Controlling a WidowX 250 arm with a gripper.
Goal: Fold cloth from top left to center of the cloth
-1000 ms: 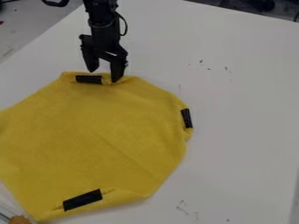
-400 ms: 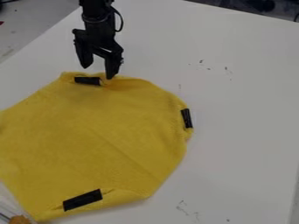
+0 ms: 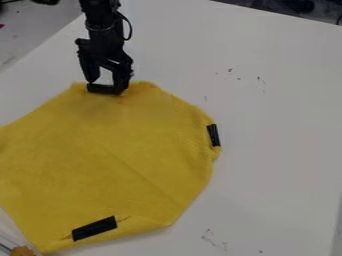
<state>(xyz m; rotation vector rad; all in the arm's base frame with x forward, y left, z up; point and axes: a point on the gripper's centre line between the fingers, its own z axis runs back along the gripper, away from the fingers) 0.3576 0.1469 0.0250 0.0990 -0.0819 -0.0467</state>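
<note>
My claw (image 3: 105,87) is open, fingers apart, at black tape (image 3: 105,89) on the yellow cloth's (image 3: 113,150) far edge; can't tell if it has hold. Cloth spread on white table (image 3: 274,125). Brown lump (image 3: 24,251), near-left corner; container unclear.

The arm (image 3: 101,24) hangs down, its pincer (image 3: 105,86) spread, tips somewhat indistinct.

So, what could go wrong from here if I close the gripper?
The open gripper straddles the black strip at the top edge of the yellow cloth, so closing might peel the strip instead of lifting cloth. The cloth lies fairly flat there, so the grip could slip.
</note>
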